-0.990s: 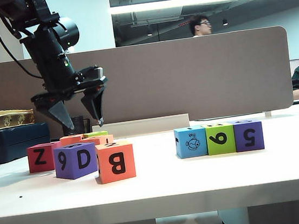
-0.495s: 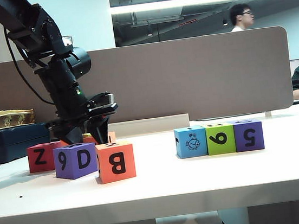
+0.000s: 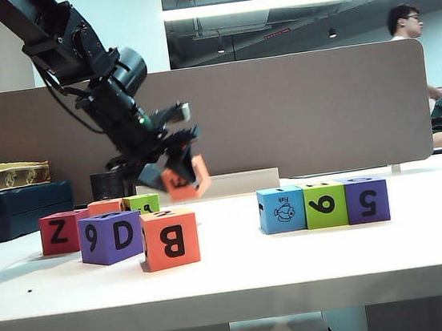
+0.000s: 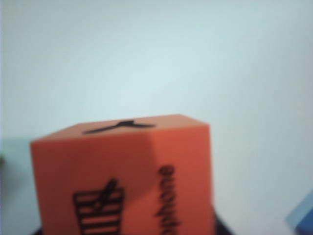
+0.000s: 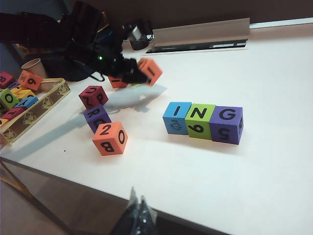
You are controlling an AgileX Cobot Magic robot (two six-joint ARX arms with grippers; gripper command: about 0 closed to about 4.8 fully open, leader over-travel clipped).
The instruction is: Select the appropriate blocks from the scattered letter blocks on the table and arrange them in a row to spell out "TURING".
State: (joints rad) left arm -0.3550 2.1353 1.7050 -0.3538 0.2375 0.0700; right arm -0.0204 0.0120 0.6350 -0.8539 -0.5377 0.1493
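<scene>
Aloft above the table [image 3: 313, 259], left gripper [image 3: 181, 178] clamps an orange block [image 3: 184, 180], tilted; left wrist view shows a xylophone picture on one face [image 4: 124, 181]. Blue block [image 5: 175, 116], lime green block [image 5: 199, 120] and purple block [image 5: 227, 123] sit touching in a row, tops reading I, N, G. Scattered to their left: orange B block [image 3: 170, 238], purple D block [image 3: 112, 236], red Z block [image 3: 61, 232]. Right gripper [image 5: 138, 215] hangs near the table's front edge, fingers together.
</scene>
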